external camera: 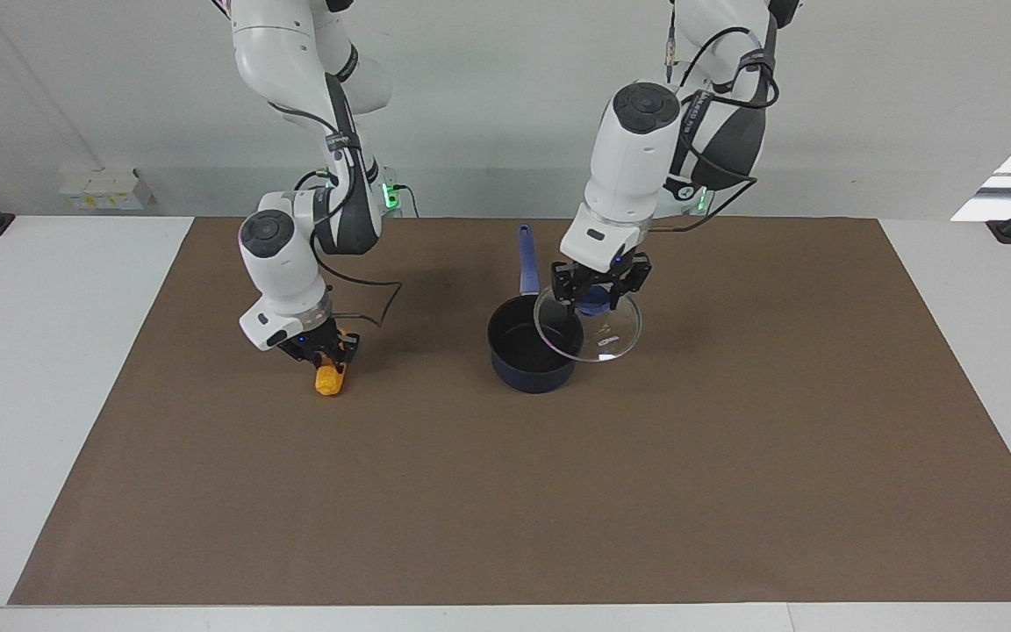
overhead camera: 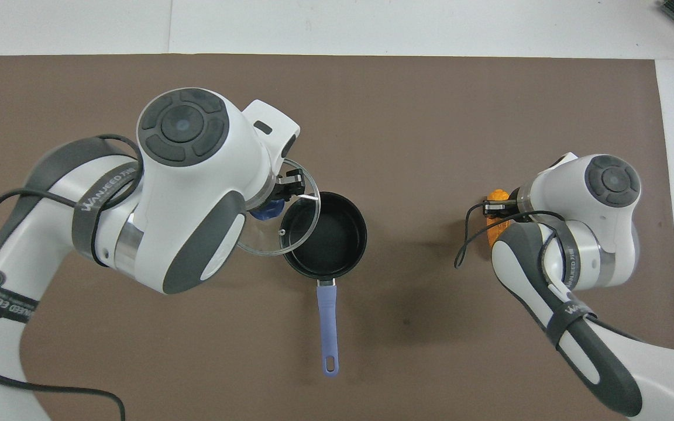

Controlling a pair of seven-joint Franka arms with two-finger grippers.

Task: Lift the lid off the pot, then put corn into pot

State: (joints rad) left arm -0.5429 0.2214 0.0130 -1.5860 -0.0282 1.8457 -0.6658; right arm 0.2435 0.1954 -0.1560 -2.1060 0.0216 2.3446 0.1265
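The dark blue pot [external camera: 530,344] [overhead camera: 326,235] stands open near the middle of the brown mat, its long blue handle [overhead camera: 327,327] pointing toward the robots. My left gripper [external camera: 595,290] [overhead camera: 275,199] is shut on the blue knob of the clear glass lid [external camera: 604,332] [overhead camera: 299,219] and holds it raised, partly over the pot's rim on the left arm's side. My right gripper [external camera: 327,354] [overhead camera: 498,207] is shut on the orange-yellow corn [external camera: 328,379] [overhead camera: 496,227], down at the mat toward the right arm's end; whether the corn still rests on the mat I cannot tell.
The brown mat [external camera: 505,491] covers most of the white table. A black cable [overhead camera: 470,234] loops from the right wrist beside the corn. White table strips lie at both ends of the mat.
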